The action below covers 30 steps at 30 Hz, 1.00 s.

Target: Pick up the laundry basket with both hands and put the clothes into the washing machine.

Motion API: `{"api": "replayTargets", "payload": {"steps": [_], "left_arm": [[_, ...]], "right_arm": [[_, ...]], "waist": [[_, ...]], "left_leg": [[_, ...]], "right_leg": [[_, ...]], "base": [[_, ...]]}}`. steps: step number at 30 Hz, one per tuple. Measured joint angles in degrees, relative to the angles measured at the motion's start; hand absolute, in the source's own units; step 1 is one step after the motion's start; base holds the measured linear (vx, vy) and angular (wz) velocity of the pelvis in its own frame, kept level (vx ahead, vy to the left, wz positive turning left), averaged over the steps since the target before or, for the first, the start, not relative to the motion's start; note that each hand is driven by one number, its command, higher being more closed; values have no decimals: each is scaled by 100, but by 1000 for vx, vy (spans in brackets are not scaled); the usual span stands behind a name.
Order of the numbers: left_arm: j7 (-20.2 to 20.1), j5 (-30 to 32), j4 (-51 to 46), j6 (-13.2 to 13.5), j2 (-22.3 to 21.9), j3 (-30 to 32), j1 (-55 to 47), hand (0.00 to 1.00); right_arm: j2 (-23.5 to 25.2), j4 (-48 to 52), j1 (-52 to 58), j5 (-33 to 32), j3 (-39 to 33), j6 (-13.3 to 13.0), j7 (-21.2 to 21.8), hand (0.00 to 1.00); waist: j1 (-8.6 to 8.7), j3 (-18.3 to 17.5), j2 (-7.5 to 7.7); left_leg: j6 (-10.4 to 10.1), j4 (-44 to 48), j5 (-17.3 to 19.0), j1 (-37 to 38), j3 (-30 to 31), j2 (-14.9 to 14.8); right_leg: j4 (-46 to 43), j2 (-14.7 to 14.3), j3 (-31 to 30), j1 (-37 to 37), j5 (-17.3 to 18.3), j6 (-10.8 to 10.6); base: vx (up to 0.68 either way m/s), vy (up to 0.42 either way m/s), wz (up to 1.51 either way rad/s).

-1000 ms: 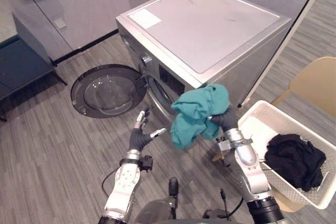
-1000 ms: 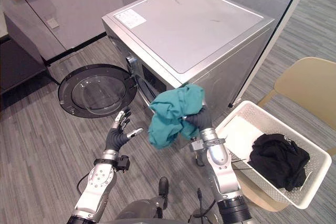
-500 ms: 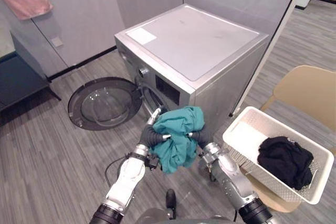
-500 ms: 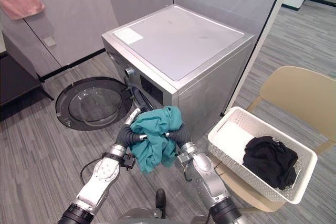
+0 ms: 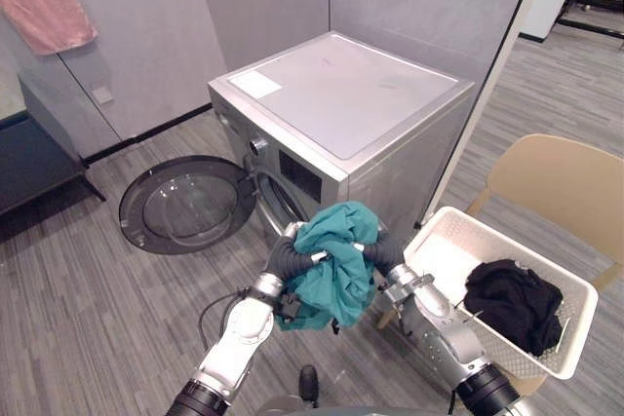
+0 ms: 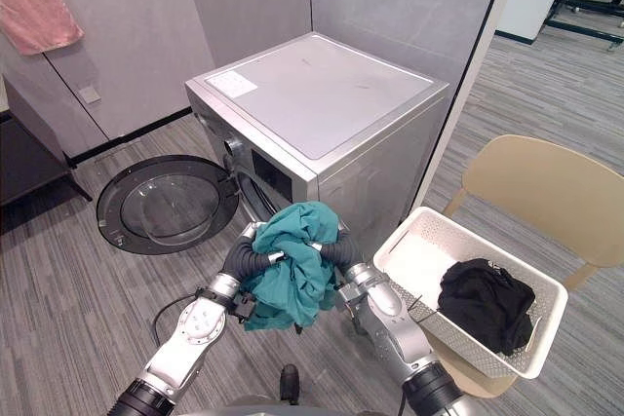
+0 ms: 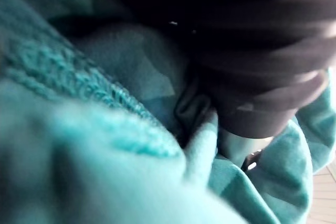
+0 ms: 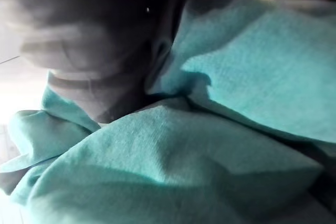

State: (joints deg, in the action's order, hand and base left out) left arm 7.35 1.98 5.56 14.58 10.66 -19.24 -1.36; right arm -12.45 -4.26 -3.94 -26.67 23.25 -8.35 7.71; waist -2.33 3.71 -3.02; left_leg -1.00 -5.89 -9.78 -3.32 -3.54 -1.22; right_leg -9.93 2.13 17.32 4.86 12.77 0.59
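Observation:
A crumpled teal garment [image 5: 336, 268] hangs between my two hands, just in front of the washing machine's [image 5: 341, 104] open port [image 5: 278, 200]. My left hand [image 5: 284, 258] presses into its left side with fingers curled into the cloth. My right hand [image 5: 381, 253] is against its right side, its front buried in the folds. The same teal cloth [image 7: 105, 145] lies right against the left hand in the left wrist view, and teal cloth [image 8: 184, 156] lies against the right hand in the right wrist view. The white laundry basket [image 5: 444, 241] stands to the right with a black garment [image 5: 512, 291] in it.
The machine's round door [image 5: 185, 207] is swung wide open to the left, low over the grey plank floor. The basket rests on a beige chair [image 5: 556, 177]. A pink towel [image 5: 49, 7] hangs on the wall at the far left.
My left hand has come across to the teal garment and curled into it; one second ago only the right hand held it. The camera has also shifted.

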Motion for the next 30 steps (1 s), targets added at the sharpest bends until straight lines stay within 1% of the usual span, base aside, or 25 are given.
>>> {"api": "replayTargets", "payload": {"steps": [1,2,4,7,9,10,12,13,15,16,17,19,21,22,23,24,25,26,27,28,29,30], "left_arm": [[48,-34,0,-28,-104,142,-2,100],[115,-90,0,-58,-273,415,-4,100],[179,-167,0,-70,-387,712,-48,100],[185,-292,-1,-102,-565,1219,-395,100],[212,-369,-1,-138,-618,1406,-529,100],[265,-371,0,-196,-625,1686,-718,100],[273,-374,0,-209,-632,1897,-842,100],[272,-414,3,-233,-646,2167,-1013,100],[270,-434,80,-245,-652,2379,-1155,100],[273,-467,151,-247,-644,2394,-1169,100],[264,-545,317,-268,-612,2453,-1169,100],[253,-602,555,-300,-588,2460,-1176,100],[153,-614,715,-308,-588,2481,-1278,100],[131,-614,773,-312,-588,2478,-1281,100],[120,-614,907,-318,-590,2469,-1269,100],[101,-615,995,-328,-586,2475,-1268,100],[82,-615,1033,-348,-586,2475,-1259,100],[22,-614,1101,-388,-590,2474,-1246,100],[21,-613,1161,-435,-611,2463,-1244,100],[22,-612,1219,-441,-617,2446,-1240,100],[13,-608,1309,-488,-637,2414,-1241,100],[7,-603,1327,-534,-654,2393,-1288,100]], "right_arm": [[92,79,56,66,-48,-1,1,0],[269,208,155,163,-165,-4,12,0],[495,371,253,373,-303,-16,7,0],[847,455,466,704,-1075,-62,-56,0],[866,455,538,788,-1349,-87,-150,0],[857,454,705,920,-1670,-138,-183,0],[827,446,843,963,-1873,-140,-186,0],[721,336,995,1111,-2055,-140,-183,0],[603,155,1219,1363,-2176,-135,-175,0],[540,62,1283,1428,-2184,-133,-175,0],[434,-153,1384,1683,-2183,-120,-174,0],[381,-596,1481,2109,-2205,-92,-181,0],[418,-1205,1512,2559,-2242,-16,-206,0],[427,-1361,1514,2643,-2245,-12,-243,0],[428,-1739,1503,2808,-2266,-13,-323,0],[436,-2136,1458,2978,-2325,-7,-417,0],[453,-2322,1442,3039,-2396,-1,-442,0],[485,-2647,1427,3243,-2541,19,-559,0],[506,-2981,1395,3420,-2689,49,-676,0],[505,-3162,1355,3492,-2757,87,-743,0],[512,-3507,1224,3636,-2838,166,-870,0],[456,-3761,1120,3712,-2921,236,-932,0]], "waist": [[-2,0,1],[1,-1,0],[3,-1,0],[2,0,2],[5,1,4],[6,3,6],[3,5,9],[0,8,18],[-3,9,19],[-10,10,21],[-13,21,27],[-10,49,73],[-60,111,161],[-85,124,170],[-181,139,189],[-194,175,189],[-179,216,192],[-168,318,191],[-166,394,266],[-169,413,293],[-159,479,292],[-139,510,254]], "left_leg": [[1,0,-5,-2,2,-2],[21,0,-21,-3,10,-2],[22,0,-22,-6,15,0],[22,-2,-22,-35,56,25],[22,-3,-22,-53,89,36],[20,-4,-24,-78,146,49],[13,-4,-29,-94,178,54],[11,-4,-31,-100,194,55],[-5,-5,-42,-138,241,62],[-10,-4,-39,-161,270,63],[-44,-5,-33,-216,361,77],[-63,-4,-47,-283,519,112],[-98,-3,-71,-415,724,159],[-115,-3,-90,-475,807,181],[-134,1,-122,-617,970,230],[-90,-1,-172,-762,1147,316],[-77,-1,-171,-819,1181,337],[19,2,-104,-906,920,360],[278,43,75,-955,285,380],[340,84,93,-985,-183,352],[509,315,210,-1014,-1218,246],[496,460,218,-886,-1820,113]], "right_leg": [[8,-5,1,2,0,0],[10,-6,6,4,0,0],[17,-6,7,5,2,-2],[61,3,46,10,5,-7],[75,6,79,11,5,-7],[99,9,141,20,7,-10],[107,7,169,20,8,-11],[114,5,189,25,10,-13],[125,2,246,18,11,-14],[124,-1,276,12,16,-15],[130,-5,372,-1,25,-15],[125,-4,545,2,60,-25],[111,1,798,-22,119,-53],[102,3,886,-24,128,-49],[42,15,1065,-128,163,-54],[-18,57,1370,-166,249,-76],[-40,87,1554,-159,275,-90],[-32,145,1932,-85,311,-127],[-35,284,2258,-39,329,-159],[-67,368,2409,-35,341,-180],[-235,532,2664,-9,356,-207],[-460,637,2739,-1,393,-266]], "base": [[34,-43,0],[48,-42,0],[54,-42,0],[46,-26,6],[27,-15,12],[24,-21,16],[17,-27,12],[9,-31,8],[4,-32,13],[-4,-32,26],[-11,-33,39],[-14,-37,47],[-6,-58,52],[11,-71,64],[20,-46,90],[39,-62,107],[47,-41,140],[74,-18,151],[85,9,144],[163,62,133],[250,110,121],[284,117,120]]}}
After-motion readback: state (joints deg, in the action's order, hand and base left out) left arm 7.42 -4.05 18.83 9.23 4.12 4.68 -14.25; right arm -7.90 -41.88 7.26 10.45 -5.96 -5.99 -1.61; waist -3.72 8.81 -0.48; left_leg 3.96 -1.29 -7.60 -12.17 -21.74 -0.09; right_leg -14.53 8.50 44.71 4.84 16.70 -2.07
